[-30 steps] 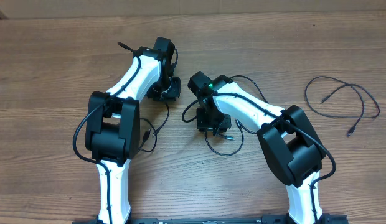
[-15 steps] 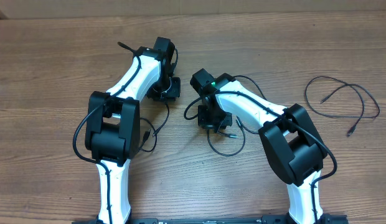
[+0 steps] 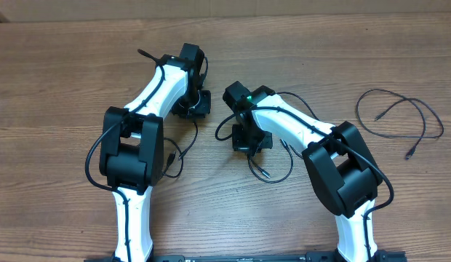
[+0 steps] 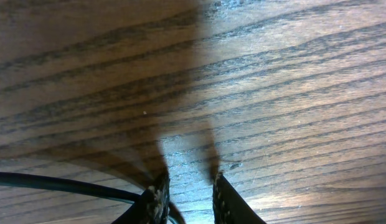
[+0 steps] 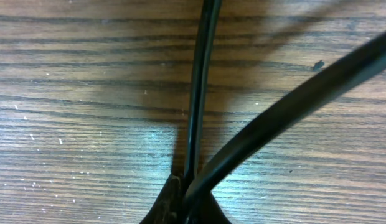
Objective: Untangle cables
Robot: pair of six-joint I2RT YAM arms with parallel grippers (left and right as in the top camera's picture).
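untangle cables, status check.

done: one cable lies alone in an open loop at the right side of the table, well apart from both arms. i judge it already separated.

left to do: the remaining cables lie in the middle, looping out from under the right gripper, and more black cord trails toward the left arm's elbow. how many cords are in there, i cannot tell.

right gripper: tips pressed together. two strands meet at the pinch, so it appears to have hold of a cable at a crossing.

left gripper: a narrow gap with bare wood between the tips. a cable runs in from the left to the fingers, and nothing is clamped at the tips.

judgement: roughly one cord freed, the middle bunch not yet pulled apart.
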